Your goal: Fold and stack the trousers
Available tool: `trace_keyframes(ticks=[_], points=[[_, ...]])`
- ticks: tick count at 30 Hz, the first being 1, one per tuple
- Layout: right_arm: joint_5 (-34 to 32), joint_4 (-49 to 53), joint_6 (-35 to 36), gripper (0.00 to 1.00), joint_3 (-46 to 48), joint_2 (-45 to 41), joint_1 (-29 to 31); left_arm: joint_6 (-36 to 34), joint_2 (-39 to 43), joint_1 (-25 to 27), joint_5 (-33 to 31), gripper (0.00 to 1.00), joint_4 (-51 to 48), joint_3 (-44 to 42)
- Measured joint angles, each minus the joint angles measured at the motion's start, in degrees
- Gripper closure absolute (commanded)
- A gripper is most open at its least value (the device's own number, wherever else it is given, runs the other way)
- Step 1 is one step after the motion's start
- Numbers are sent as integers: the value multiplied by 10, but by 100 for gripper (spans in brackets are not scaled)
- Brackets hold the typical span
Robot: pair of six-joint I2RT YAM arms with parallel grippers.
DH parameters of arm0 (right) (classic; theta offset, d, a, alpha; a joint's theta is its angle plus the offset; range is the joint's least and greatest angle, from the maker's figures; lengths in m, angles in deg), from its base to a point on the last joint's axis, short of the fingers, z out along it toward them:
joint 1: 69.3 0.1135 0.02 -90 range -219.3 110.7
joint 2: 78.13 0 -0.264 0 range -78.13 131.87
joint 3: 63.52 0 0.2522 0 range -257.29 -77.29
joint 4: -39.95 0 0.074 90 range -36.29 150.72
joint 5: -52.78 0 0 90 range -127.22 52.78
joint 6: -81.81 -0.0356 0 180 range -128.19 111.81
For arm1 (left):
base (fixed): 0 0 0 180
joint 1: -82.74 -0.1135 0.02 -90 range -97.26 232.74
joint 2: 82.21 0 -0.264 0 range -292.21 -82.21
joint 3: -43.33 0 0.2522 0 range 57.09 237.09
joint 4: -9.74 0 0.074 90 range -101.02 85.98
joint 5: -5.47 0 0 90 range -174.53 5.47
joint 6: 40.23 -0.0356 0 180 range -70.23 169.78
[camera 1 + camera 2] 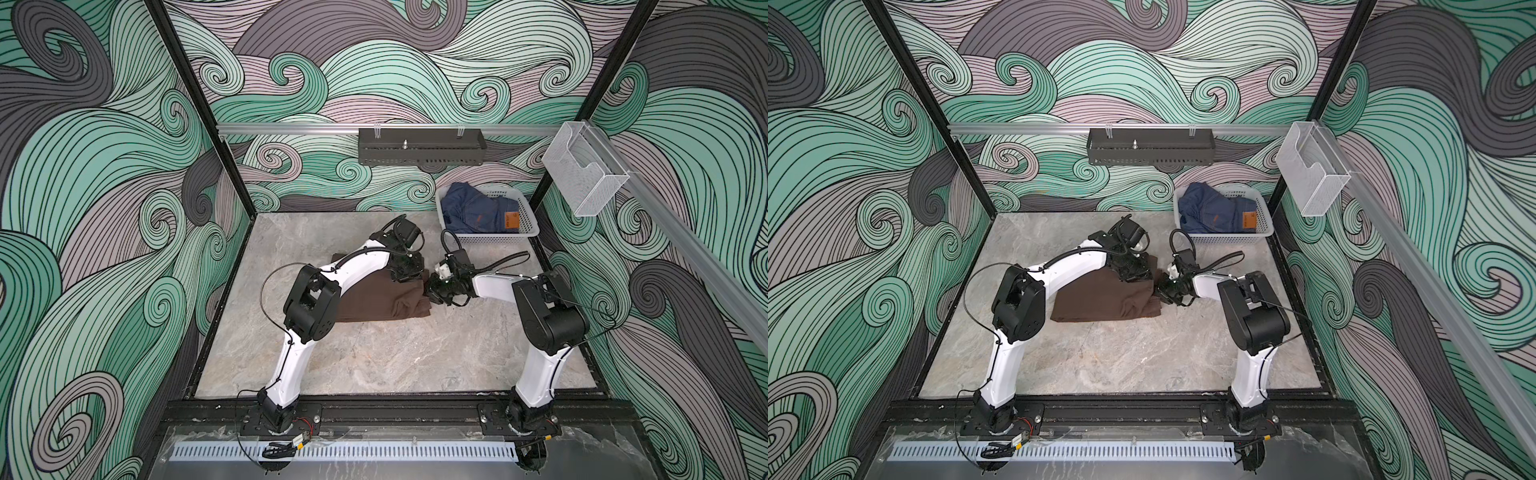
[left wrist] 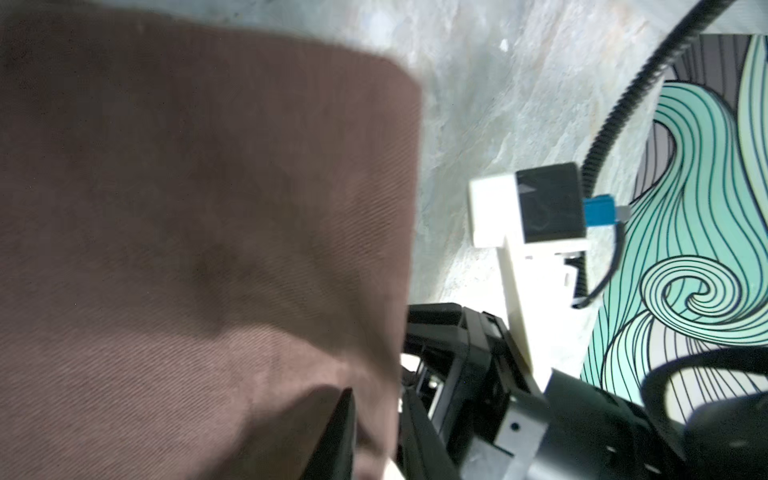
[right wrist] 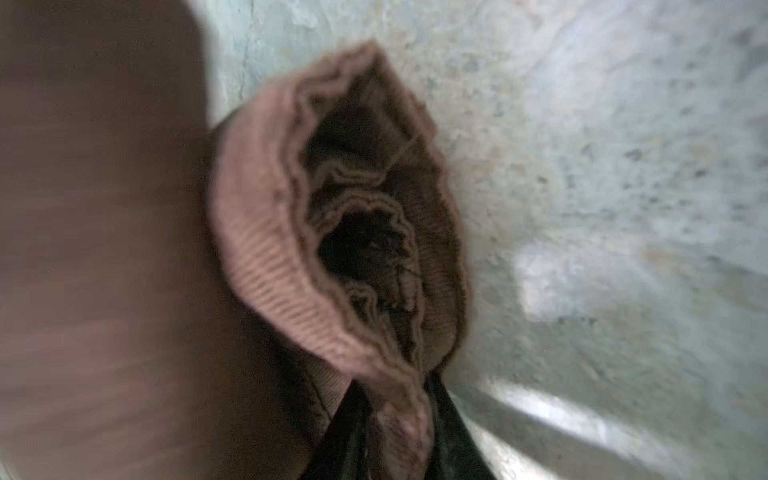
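The brown trousers (image 1: 374, 299) (image 1: 1100, 299) lie folded into a thick rectangle in the middle of the marble table. My left gripper (image 1: 409, 272) (image 1: 1133, 272) sits at their far right corner. In the left wrist view its jaws (image 2: 382, 436) stand slightly apart, with a fold of the brown cloth (image 2: 208, 208) loose between them. My right gripper (image 1: 432, 291) (image 1: 1160, 291) is at the right edge, just nearer than the left one. In the right wrist view it (image 3: 399, 428) is shut on the bunched ribbed waistband (image 3: 291, 249), which is lifted off the table.
A white basket (image 1: 490, 239) (image 1: 1225, 239) holding blue jeans (image 1: 473, 212) stands at the back right, close behind the right arm. A dark tray (image 1: 422, 147) and a clear mesh holder (image 1: 582, 174) hang on the wall rails. Bare marble (image 1: 395, 357) lies in front of the trousers.
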Motion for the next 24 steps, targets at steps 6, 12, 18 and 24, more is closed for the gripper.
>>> trace_keyframes(ticks=[6, 12, 18, 24], points=[[-13, 42, 12, 51, -4, -28, -7, 1, 1, -1, 11, 60, 12, 0], [-70, 131, 52, 37, -31, -106, -27, -4, 53, -13, 19, 48, 17, -18], [-100, 197, 96, 35, -91, -150, -31, -17, 176, -62, 23, 43, 26, -79], [-94, 210, 101, 36, -103, -119, -6, -32, 263, -142, 31, 42, 41, -188]])
